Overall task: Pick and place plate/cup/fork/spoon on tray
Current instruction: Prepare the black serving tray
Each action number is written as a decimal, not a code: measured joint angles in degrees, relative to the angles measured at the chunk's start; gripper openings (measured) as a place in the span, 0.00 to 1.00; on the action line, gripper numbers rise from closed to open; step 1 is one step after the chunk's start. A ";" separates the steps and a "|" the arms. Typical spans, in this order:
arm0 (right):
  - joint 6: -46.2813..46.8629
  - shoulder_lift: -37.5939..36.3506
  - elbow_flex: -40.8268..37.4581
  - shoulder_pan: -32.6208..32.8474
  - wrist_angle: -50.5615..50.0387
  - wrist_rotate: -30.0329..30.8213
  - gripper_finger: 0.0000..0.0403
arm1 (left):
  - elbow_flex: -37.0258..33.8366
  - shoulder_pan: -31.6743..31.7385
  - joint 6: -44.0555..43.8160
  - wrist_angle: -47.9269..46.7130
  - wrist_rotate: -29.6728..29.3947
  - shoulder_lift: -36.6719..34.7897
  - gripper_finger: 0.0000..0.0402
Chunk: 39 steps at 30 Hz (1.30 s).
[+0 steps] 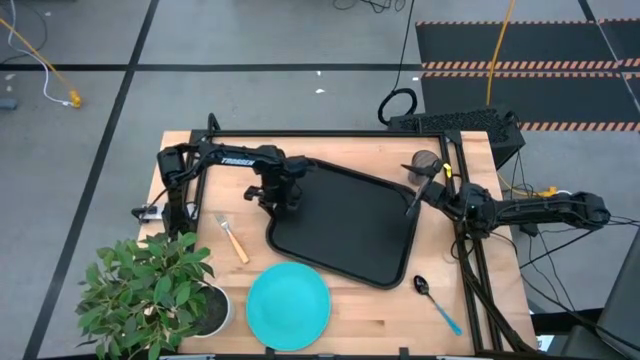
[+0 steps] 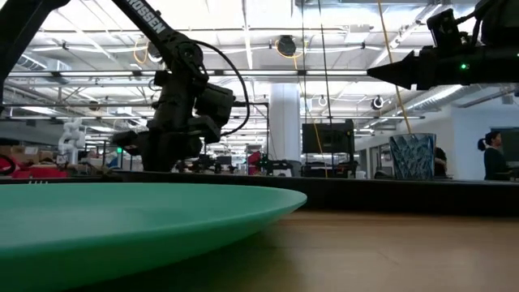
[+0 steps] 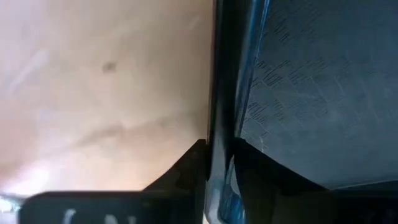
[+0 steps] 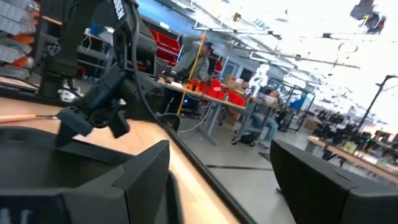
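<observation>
Plate nearest; fork tines toward table's far edge.

Even overhead light falls on the pale wooden table, with soft shadows close under the large black rectangular tray. In the low view, rows of bright ceiling lamps backlight the arms into silhouettes, and the round turquoise-blue plate in front of the tray is blurred. The left wrist view is partly out of focus; the right wrist view is tilted and soft.
</observation>
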 joint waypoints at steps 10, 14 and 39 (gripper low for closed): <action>9.15 0.00 0.00 0.06 -7.92 0.09 0.67 | 0.02 0.93 17.02 -0.30 -0.74 -0.13 0.35; 12.19 -0.02 0.00 0.13 -10.02 0.08 0.67 | 0.15 1.97 23.89 -4.07 -0.82 -2.47 0.35; 21.54 0.09 0.00 0.13 -15.84 7.96 0.67 | 18.03 -1.90 85.89 17.86 -30.82 -4.23 0.36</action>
